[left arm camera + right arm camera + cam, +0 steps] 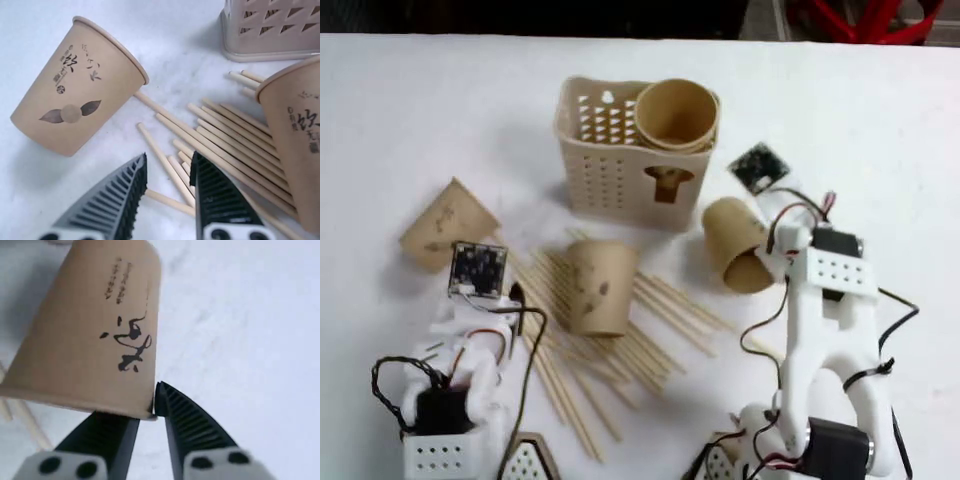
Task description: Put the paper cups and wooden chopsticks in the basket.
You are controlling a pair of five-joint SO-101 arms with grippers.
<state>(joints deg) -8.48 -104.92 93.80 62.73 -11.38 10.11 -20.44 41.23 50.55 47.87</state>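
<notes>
Three single paper cups and one nested stack in all. The stack stands upright inside the basket (pixel 605 175), at its right end. The first cup (pixel 445 228) lies on its side on the table (pixel 880 120), well to the left of the basket. The second cup (pixel 600 287) lies in front of the basket on the chopsticks (pixel 650 335), one loose heap too overlapped to count. The third cup (pixel 735 245) lies tipped just right of the basket's front corner, and the right gripper (pixel 145 410) is clamped on its rim. The left gripper (pixel 167 172) hovers over the chopsticks in front of the basket, its jaws parted and holding nothing.
</notes>
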